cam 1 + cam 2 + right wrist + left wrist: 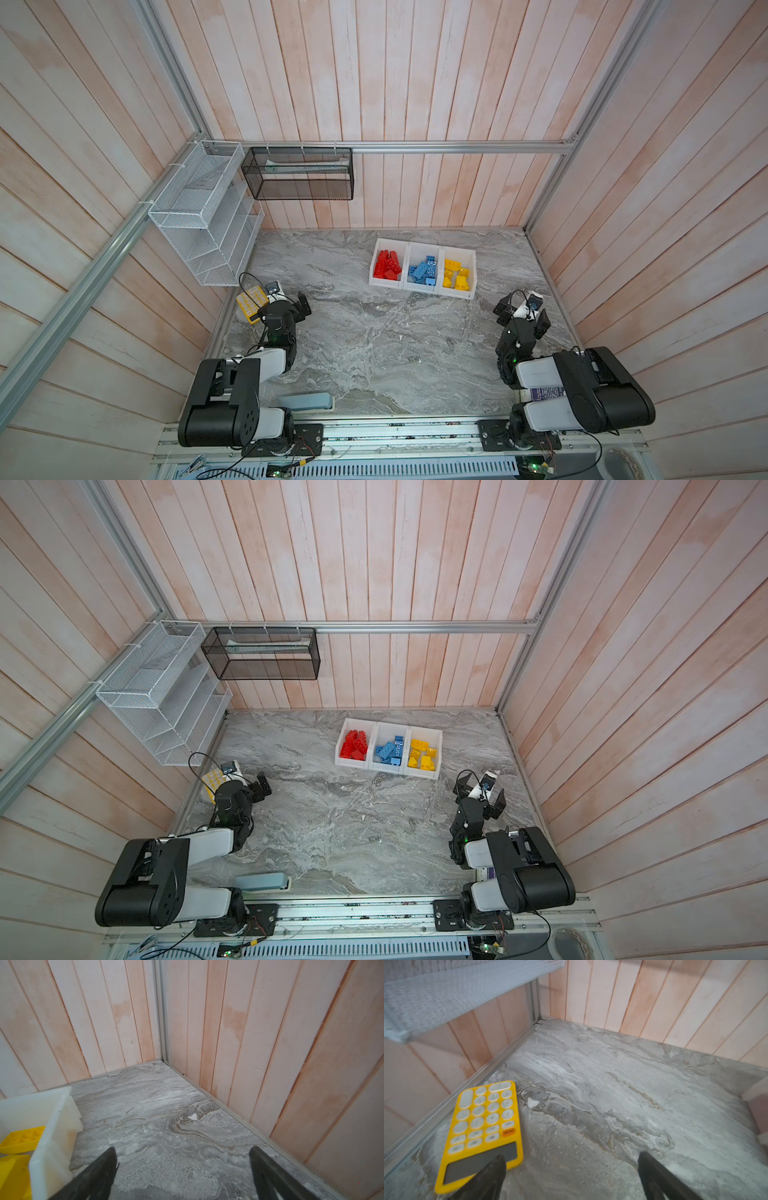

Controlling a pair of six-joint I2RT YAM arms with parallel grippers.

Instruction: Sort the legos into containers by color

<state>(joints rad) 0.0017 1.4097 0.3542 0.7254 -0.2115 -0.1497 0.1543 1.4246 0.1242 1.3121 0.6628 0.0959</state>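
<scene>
All legos (pixel 422 272) are sorted by color in the containers (pixel 459 252); left gripper (pixel 571 1159) and right gripper (pixel 184 1153), held wide and empty, need only be parked.

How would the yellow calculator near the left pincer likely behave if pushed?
The yellow calculator looks thin, flat and rigid, so it would probably slide on the smooth table rather than tip or roll. Lying flush, its low edge likely gives the open left pincer little to grip.

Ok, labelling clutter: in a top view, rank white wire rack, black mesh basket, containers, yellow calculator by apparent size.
white wire rack
black mesh basket and containers: look alike, unranked
yellow calculator, partly hidden
</scene>
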